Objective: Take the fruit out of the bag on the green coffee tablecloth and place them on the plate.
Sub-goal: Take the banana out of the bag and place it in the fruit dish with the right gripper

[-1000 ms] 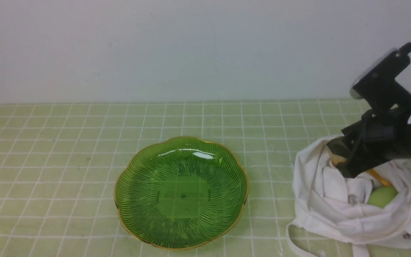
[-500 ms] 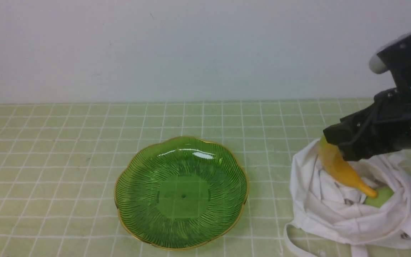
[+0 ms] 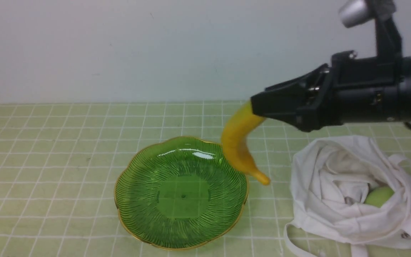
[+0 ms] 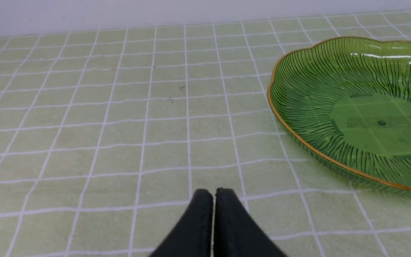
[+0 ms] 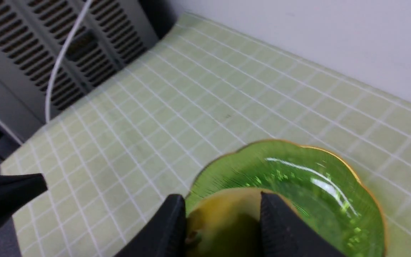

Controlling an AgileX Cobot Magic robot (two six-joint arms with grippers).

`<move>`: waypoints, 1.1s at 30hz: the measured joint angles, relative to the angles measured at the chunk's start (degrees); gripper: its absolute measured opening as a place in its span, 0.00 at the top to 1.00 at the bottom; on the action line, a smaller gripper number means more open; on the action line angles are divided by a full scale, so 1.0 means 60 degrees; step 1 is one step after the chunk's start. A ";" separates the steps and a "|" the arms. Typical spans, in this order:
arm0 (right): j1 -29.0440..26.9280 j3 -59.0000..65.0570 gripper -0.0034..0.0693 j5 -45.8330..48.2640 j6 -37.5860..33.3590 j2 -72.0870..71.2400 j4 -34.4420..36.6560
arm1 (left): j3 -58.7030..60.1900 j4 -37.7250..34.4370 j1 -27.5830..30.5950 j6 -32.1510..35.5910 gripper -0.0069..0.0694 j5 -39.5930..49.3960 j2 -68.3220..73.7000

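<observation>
In the front view, the right gripper (image 3: pixel 259 107) pinches the banana (image 3: pixel 239 142) near its upper end, the jaws parted by the fruit's thickness. The banana hangs in the air, smooth and yellow-orange, curved like a hook, its narrow stem end pointing to about four o'clock. It overlaps the plate (image 3: pixel 182 232) in this view at about one to three o'clock of the rim. The plate is translucent green glass with a wavy gold rim, fine ribs fanning out from a plain round centre, and bright glints at about one o'clock. At about three o'clock from the plate, well apart from it, lies the bag (image 3: pixel 355 225), soft white cloth, crumpled, its mouth open, with straps and small dark marks. Inside the bag, toward three o'clock, sits a round, pale green fruit (image 3: pixel 379 196). The tablecloth (image 3: pixel 66 160) is pale green with a grid of thin white lines.

In the left wrist view, the left gripper (image 4: pixel 214 194) shows two dark fingertips with only a narrow slit between them, holding nothing. They look nearly pressed together.

In the right wrist view, dark fingers (image 5: pixel 280 217) press the banana from both sides; its rounded body shows between them, with the glossy green plate beyond. A grey slatted panel (image 5: pixel 66 39) stands at about ten o'clock from the plate.
</observation>
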 joint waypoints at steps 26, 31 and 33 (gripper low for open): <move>0.1864 -0.1514 0.09 -0.2472 -0.1134 0.4799 0.3835 | 0.0000 0.0000 0.0000 0.0000 0.92 0.0000 0.0000; 0.1278 -0.1514 0.16 -0.2397 -0.1065 0.3769 0.2691 | 0.0000 0.0000 0.0000 0.0000 0.92 0.0000 0.0000; 0.0983 -0.1514 0.24 -0.2382 -0.0731 0.3163 0.1834 | 0.0000 0.0000 0.0000 0.0000 0.92 0.0000 0.0000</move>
